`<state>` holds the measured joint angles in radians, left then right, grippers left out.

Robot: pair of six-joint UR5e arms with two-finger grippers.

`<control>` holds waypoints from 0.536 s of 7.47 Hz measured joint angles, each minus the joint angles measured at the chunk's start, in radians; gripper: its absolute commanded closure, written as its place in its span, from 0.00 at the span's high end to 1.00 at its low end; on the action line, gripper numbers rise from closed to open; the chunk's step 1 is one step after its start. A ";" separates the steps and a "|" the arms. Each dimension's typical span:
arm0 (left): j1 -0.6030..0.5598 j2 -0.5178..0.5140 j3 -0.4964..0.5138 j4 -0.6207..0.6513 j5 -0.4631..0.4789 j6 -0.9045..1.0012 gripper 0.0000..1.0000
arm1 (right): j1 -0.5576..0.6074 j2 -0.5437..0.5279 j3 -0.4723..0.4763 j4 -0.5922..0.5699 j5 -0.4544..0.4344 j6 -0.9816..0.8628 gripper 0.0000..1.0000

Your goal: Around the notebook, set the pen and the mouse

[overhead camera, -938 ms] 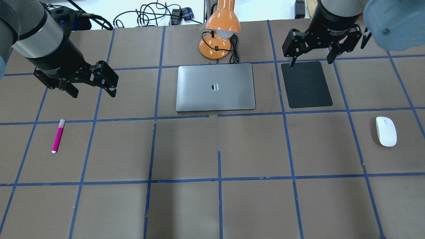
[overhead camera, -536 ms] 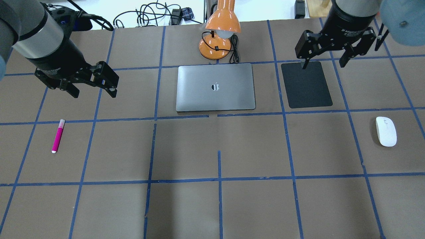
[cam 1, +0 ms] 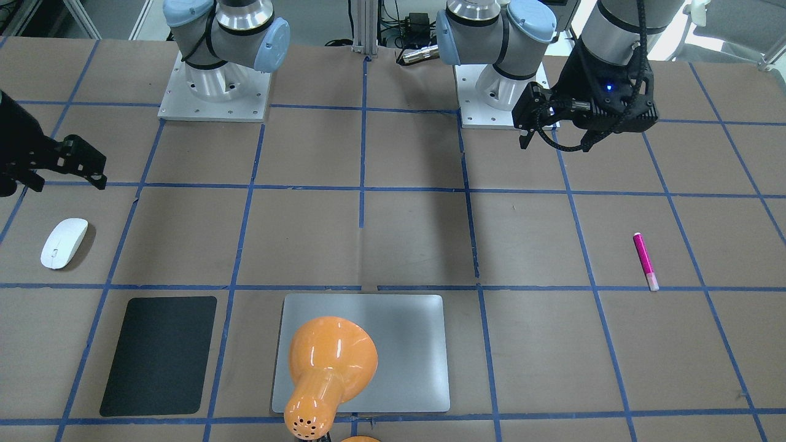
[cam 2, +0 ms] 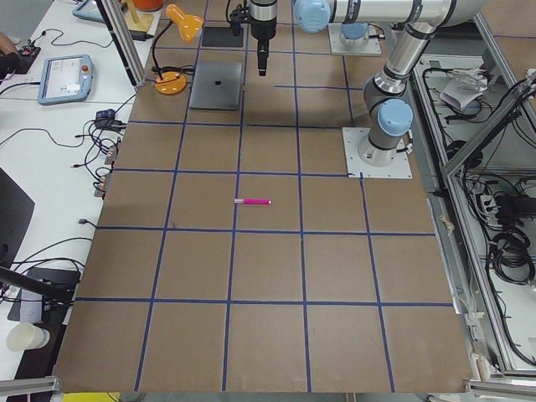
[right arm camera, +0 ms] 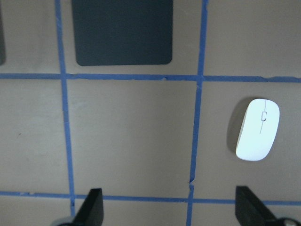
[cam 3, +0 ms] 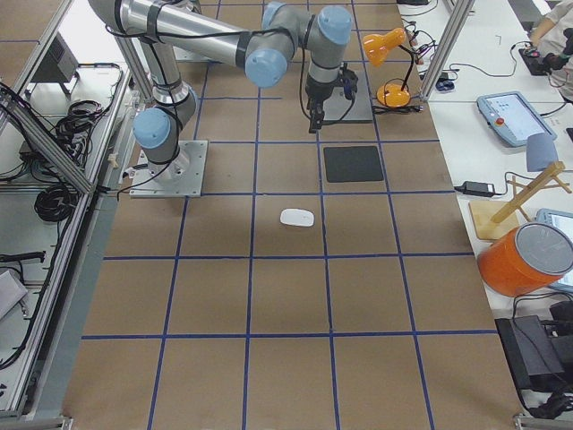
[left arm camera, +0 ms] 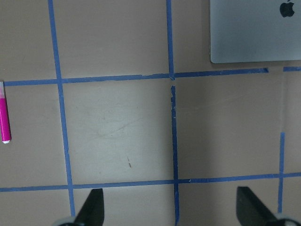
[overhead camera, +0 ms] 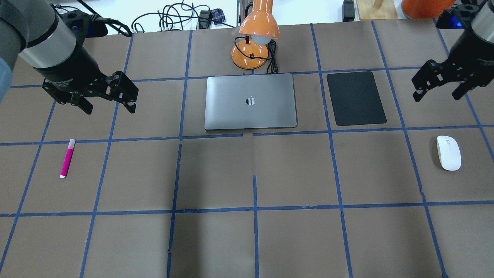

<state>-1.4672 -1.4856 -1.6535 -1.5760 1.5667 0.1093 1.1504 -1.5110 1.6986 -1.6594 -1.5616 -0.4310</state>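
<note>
The pink pen lies on the table's left side, also showing as the pen and at the left wrist view's edge as the pen. At the far right rests the white mouse, the same mouse. Centre back holds the silver notebook, lid closed. My left gripper hangs open and empty, behind and to the right of the pen. Open and empty too, my right gripper hovers behind the mouse, right of the black mat.
A black mat lies just right of the notebook. An orange desk lamp with its cord stands behind the notebook, its shade hanging over the notebook in the front-facing view. Blue tape lines grid the brown table.
My right gripper has swung right and a little nearer, from over the black mat's far edge to beyond its right side, behind the mouse. The left gripper has barely shifted.
</note>
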 measured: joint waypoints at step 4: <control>0.255 -0.064 -0.006 0.068 -0.008 0.139 1.00 | -0.182 0.083 0.274 -0.409 0.000 -0.108 1.00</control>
<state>-1.2118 -1.5496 -1.6595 -1.5080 1.5582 0.2487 0.9680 -1.4284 1.9727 -2.0683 -1.5618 -0.5386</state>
